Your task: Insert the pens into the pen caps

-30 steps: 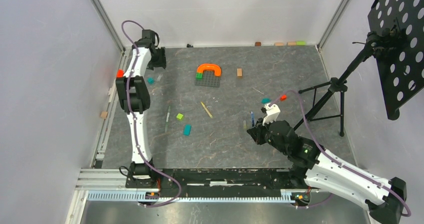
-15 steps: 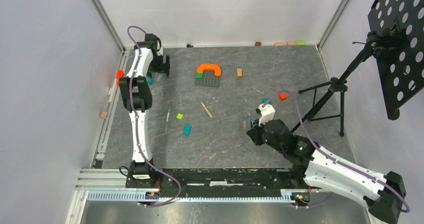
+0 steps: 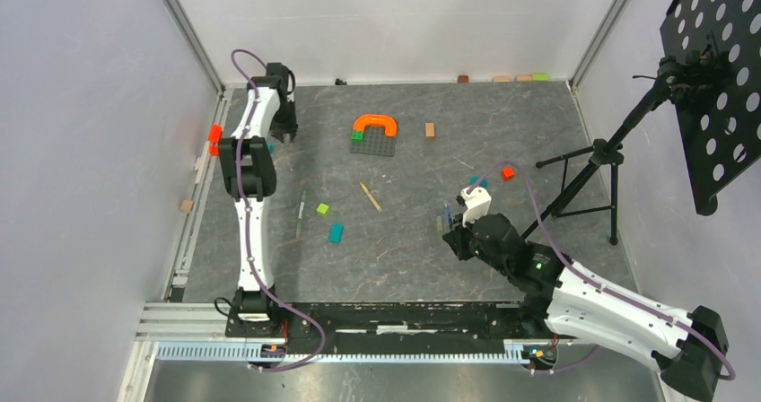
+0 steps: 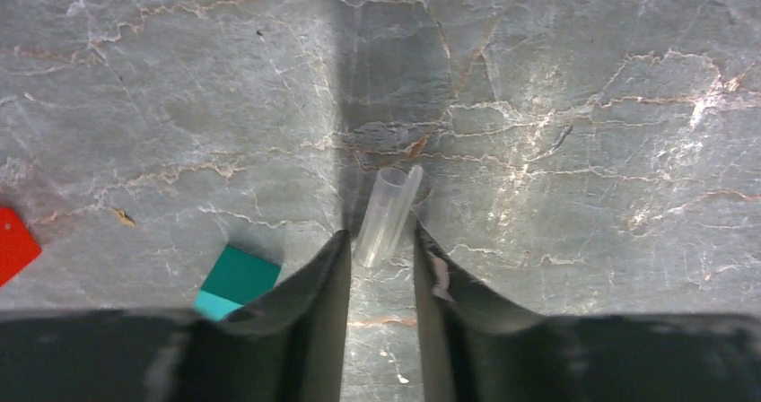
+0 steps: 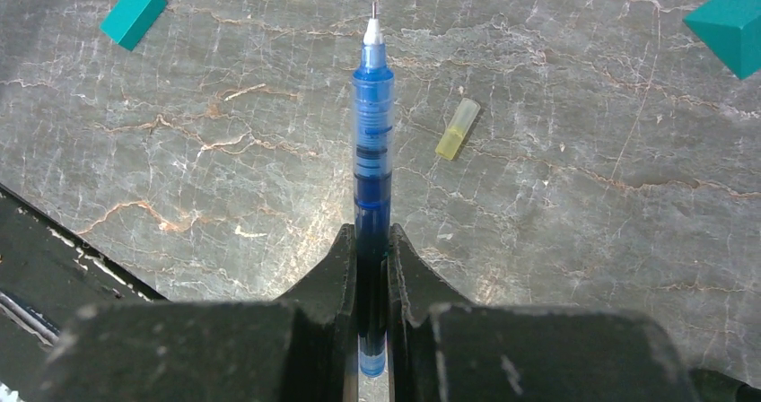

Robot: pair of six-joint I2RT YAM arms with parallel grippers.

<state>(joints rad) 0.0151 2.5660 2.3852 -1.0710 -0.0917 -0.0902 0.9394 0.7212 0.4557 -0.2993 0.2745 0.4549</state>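
Observation:
My right gripper is shut on the blue pen, whose tip points away over the floor; it also shows in the top view. A yellow cap lies just right of the pen. My left gripper is open at the far left, with a clear cap lying on the floor, its near end between the fingertips. The tan-yellow pen and the pale green pen lie mid-floor.
Teal blocks, a yellow-green block, a red block, a wooden block and an orange arch on a grey baseplate lie around. A tripod stands at right. A teal block lies beside my left finger.
My left gripper has swung nearer along the left wall, over the clear cap. My right gripper has come down slightly with the blue pen in it.

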